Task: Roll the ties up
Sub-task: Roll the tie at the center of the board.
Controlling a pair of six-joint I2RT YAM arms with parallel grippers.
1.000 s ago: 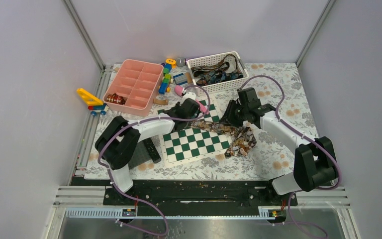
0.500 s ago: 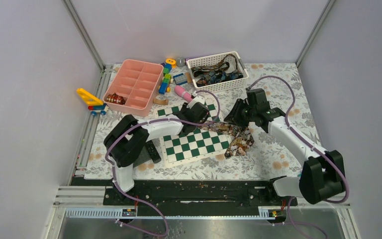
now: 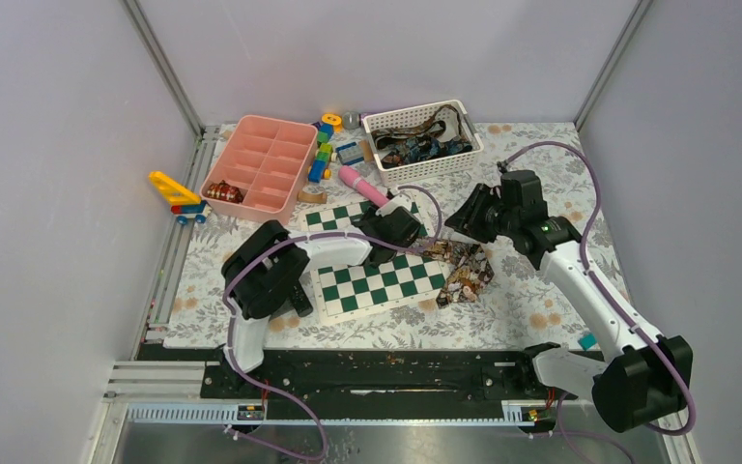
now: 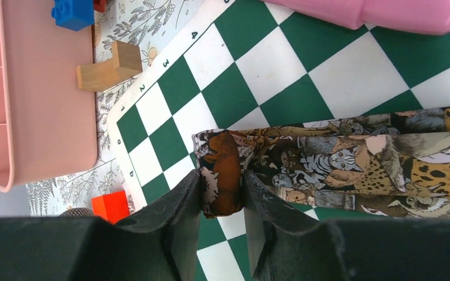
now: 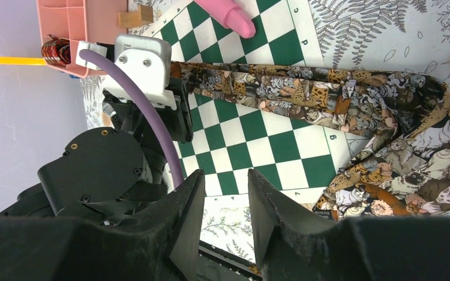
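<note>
A cat-patterned tie lies across the green and white chessboard; its wide end is bunched on the floral mat to the right. My left gripper is shut on the small rolled end of this tie, low on the board. In the top view the left gripper sits at the board's far side. My right gripper hangs open and empty above the board's right edge, apart from the tie. It shows in the top view too, the right gripper.
A white basket at the back holds more ties. A pink tray at the back left has a small coil in a near compartment. A pink cylinder, toy blocks and a black remote lie around the board.
My right arm has pulled back to the right, away from the tie, its jaws a little wider. My left gripper has stayed almost in place on the board with the tie end.
</note>
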